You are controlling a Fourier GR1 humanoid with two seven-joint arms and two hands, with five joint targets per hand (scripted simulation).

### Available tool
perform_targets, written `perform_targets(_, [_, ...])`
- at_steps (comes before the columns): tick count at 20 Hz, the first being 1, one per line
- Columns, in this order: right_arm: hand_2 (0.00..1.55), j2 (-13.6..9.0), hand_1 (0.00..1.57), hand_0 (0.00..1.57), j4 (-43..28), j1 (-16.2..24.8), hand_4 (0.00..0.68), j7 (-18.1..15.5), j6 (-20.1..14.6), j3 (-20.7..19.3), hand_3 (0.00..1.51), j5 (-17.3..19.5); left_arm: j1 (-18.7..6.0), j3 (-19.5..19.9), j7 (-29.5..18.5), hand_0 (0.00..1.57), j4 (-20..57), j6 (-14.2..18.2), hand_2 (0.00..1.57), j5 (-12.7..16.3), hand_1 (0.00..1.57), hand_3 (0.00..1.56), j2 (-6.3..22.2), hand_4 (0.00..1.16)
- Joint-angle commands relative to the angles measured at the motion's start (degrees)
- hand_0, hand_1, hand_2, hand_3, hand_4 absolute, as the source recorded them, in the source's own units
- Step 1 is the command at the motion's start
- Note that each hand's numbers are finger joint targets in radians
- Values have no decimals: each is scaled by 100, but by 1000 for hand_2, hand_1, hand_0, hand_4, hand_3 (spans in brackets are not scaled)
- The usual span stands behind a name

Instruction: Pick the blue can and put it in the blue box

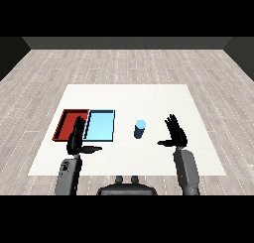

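A blue can point(139, 129) stands upright on the white table point(149, 98), just right of the light blue tray point(100, 125). My right hand point(176, 133) is raised to the right of the can, open, fingers straight and thumb pointing toward the can, a clear gap between them. My left hand point(76, 138) is open too; it hovers over the near edge where the red tray point(67, 123) and the blue tray meet, thumb stretched to the right.
The red tray lies directly left of the blue tray, the two side by side. Beyond the white table on all sides is grey wood-plank floor point(127, 63).
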Motion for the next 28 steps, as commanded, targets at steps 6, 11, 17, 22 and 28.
perform_targets(6, [0,436,0,0,621,-568,0,29,-568,284,0,153,11,283,-141,0,92,-250,0,213,0,0,217,0])
perform_targets(11, [0,445,0,0,1130,-777,0,-230,-671,258,0,220,365,117,288,0,-477,-273,0,284,0,0,146,0])
perform_targets(17, [0,543,0,0,2120,-1196,0,-814,-515,451,0,165,112,-82,95,0,-176,-24,0,20,0,0,-109,0])
perform_targets(22, [0,549,0,0,1767,-1090,0,-626,-981,1043,0,259,134,-69,447,0,-580,22,0,70,0,0,-66,0])
perform_targets(28, [0,551,0,0,2711,-1740,0,-860,-1149,914,0,321,296,37,164,0,-344,-174,0,130,0,0,5,0])
